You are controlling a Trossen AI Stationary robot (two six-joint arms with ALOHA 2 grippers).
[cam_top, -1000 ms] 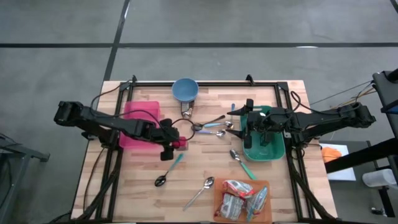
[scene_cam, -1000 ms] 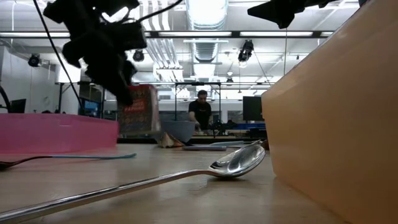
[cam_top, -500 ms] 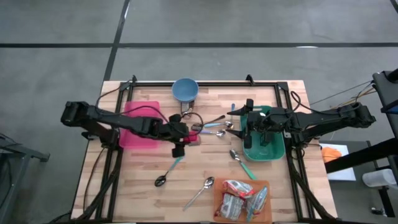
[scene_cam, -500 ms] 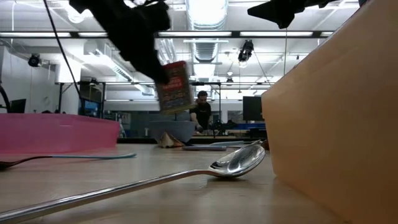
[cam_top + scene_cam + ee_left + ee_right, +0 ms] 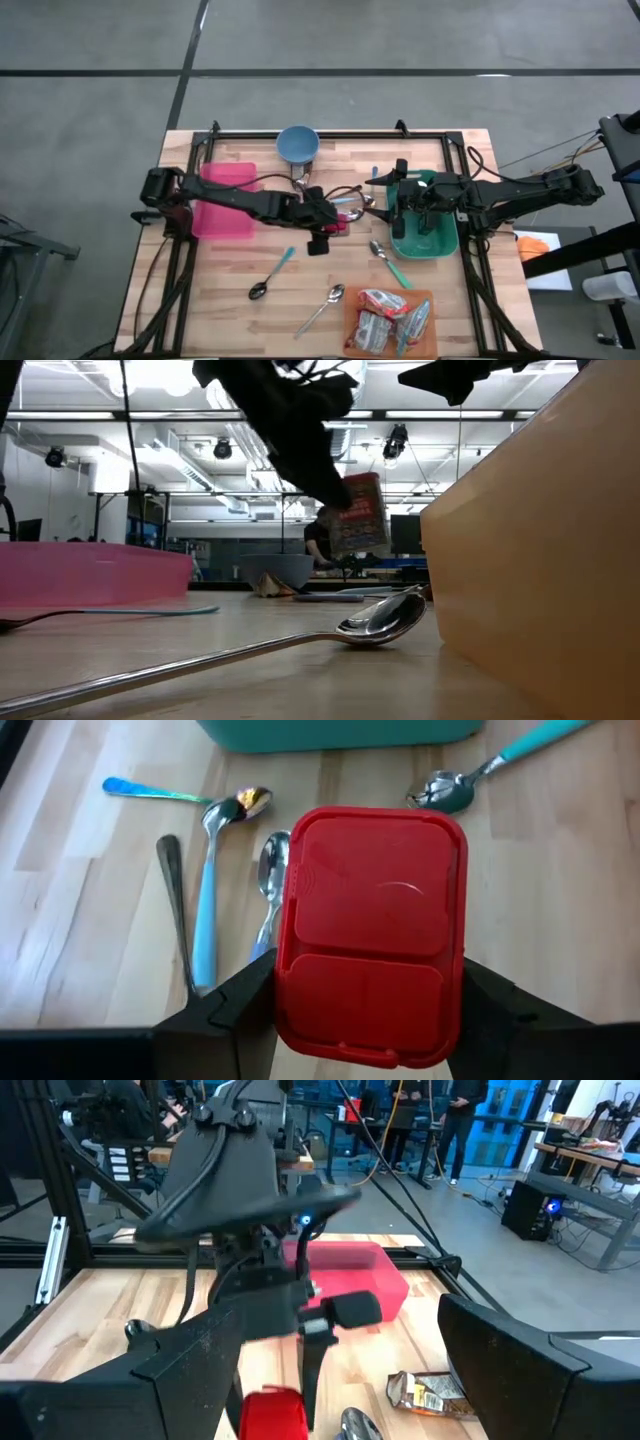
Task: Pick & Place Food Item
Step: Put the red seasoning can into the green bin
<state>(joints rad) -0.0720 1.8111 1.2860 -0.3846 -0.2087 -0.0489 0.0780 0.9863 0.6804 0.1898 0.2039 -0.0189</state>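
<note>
Midway, left gripper clamping red container above spoons.

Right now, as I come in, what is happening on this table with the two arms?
The left end effector holds a red food box above the middle of the wooden table, over a cluster of spoons. It has carried the box there from beside the pink tray. The right end effector hangs open and unmoved by the green bin.
</note>
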